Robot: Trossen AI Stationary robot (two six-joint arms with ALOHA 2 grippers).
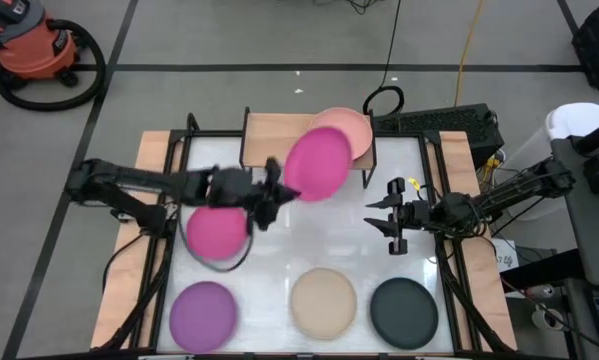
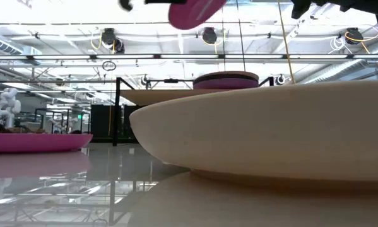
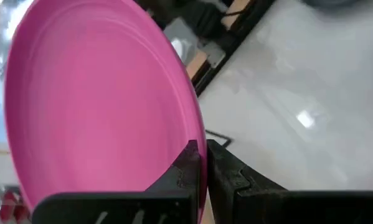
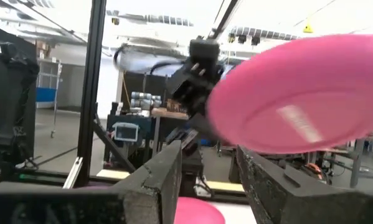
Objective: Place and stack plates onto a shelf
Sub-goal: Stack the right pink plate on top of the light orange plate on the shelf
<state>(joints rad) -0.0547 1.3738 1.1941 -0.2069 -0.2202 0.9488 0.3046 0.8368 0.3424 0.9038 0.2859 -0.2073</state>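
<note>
Magenta plate (image 1: 317, 165) riding pinched in left gripper (image 1: 279, 187) | shelf (image 1: 269, 130) lying just beyond | right gripper (image 1: 381, 217) idling, fingers spread

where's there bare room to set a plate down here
Free: the shelf's left half, beside the salmon-topped stack, and the tabletop middle between the left gripper, which carries a magenta plate, and the right gripper. Crowded: the near edge, with purple, beige and dark grey plates.
</note>
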